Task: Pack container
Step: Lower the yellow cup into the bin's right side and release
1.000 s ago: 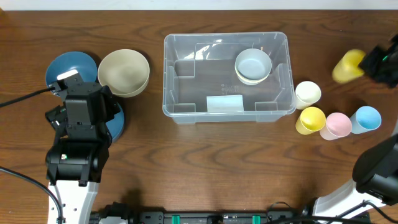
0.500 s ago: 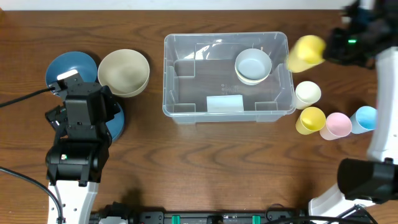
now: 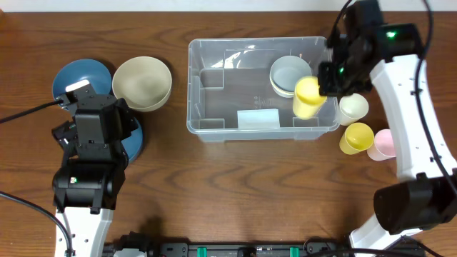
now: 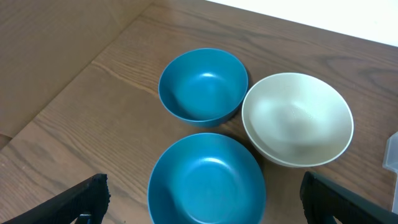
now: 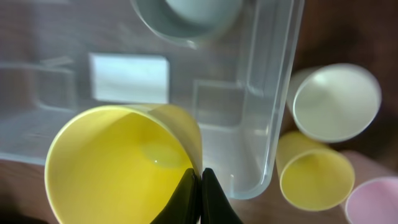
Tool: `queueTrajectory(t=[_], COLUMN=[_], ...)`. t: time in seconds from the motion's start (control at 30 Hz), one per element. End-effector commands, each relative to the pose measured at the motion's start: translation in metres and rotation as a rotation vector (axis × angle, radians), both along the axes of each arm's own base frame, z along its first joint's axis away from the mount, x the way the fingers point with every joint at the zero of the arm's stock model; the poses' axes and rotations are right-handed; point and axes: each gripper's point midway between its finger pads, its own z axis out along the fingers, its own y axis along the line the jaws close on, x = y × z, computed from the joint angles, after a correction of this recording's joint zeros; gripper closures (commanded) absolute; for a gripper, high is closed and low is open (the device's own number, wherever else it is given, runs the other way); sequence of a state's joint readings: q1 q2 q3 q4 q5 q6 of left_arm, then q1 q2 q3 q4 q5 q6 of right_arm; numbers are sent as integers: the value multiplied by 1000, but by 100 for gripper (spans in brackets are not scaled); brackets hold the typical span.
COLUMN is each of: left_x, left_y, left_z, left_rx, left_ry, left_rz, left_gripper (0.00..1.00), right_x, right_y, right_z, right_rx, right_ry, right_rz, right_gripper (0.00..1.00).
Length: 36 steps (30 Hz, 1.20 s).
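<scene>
The container [image 3: 192,86] is a clear rectangular bin at the table's centre, with a pale label [image 3: 258,118] and a pale bowl [image 3: 289,73] inside at its right end. My right gripper [image 3: 325,84] is shut on the rim of a yellow cup [image 3: 308,97], holding it over the bin's right front corner. In the right wrist view the fingertips [image 5: 200,193] pinch the yellow cup's [image 5: 118,168] wall above the container [image 5: 273,93]. My left gripper [image 4: 202,202] stands wide open above a blue bowl [image 4: 205,180], holding nothing.
A second blue bowl [image 4: 202,84] and a cream bowl [image 4: 297,118] lie left of the bin. Right of it stand a cream cup [image 3: 353,108], another yellow cup [image 3: 356,138] and a pink cup [image 3: 384,143], partly under the right arm.
My right gripper has carried the yellow cup from the far right edge leftward and down, to over the container's right end. The left arm has not moved.
</scene>
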<state>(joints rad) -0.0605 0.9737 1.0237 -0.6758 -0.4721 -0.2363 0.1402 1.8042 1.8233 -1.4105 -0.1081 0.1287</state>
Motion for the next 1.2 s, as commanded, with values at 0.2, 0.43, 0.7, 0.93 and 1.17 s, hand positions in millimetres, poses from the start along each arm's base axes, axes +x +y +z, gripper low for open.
queueTrajectory(t=[0.2, 0.43, 0.7, 0.93, 1.17], left_x=[0, 0, 0, 0, 0], left_y=[4, 4, 4, 4, 4], left_z=[10, 10, 10, 10, 10], left_rx=[5, 5, 5, 5, 5], left_ry=[-26, -26, -26, -26, -26], left_rz=[24, 24, 24, 24, 24], left_gripper=[2, 2, 2, 2, 2], right_x=[-4, 0, -2, -3, -4], right_y=[-14, -22, -29, -33, -33], right_z=[-51, -76, -89, -90, -90], right_rx=[-87, -125, -163, -183, -182], right_ry=[40, 22, 27, 32, 33], right_rz=[-40, -51, -58, -65, -64], right_gripper=[99, 99, 99, 99, 75])
